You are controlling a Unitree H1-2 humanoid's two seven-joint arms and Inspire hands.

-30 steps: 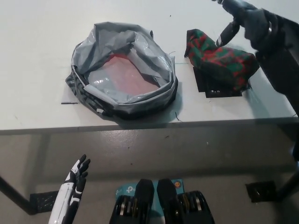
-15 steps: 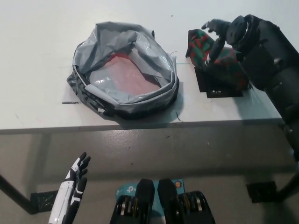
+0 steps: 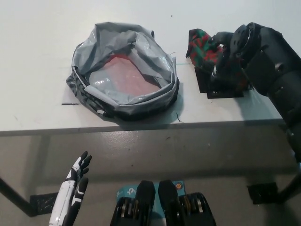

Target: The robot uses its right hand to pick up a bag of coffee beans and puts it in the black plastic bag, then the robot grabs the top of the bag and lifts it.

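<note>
The bag of coffee beans (image 3: 202,44), patterned red and green, lies on the white table (image 3: 37,47) at the right. My black right hand (image 3: 226,52) has come down onto it and covers most of its right part; its grip is hidden by the hand and wrist. The black plastic bag (image 3: 170,89) sits crumpled and open-mouthed left of the coffee bag, with a reddish flat thing (image 3: 124,70) showing inside. My white left hand (image 3: 75,188) rests open low at the lower left, below the table's front edge.
A black flat piece (image 3: 207,88) lies under the coffee bag. The table's front edge (image 3: 141,126) runs across the middle of the view, with the floor below it. A dark table leg (image 3: 9,193) stands at the lower left.
My right hand has dropped from above and behind the coffee bag down onto it. The coffee bag and the plastic bag stay in place. The left hand has barely moved.
</note>
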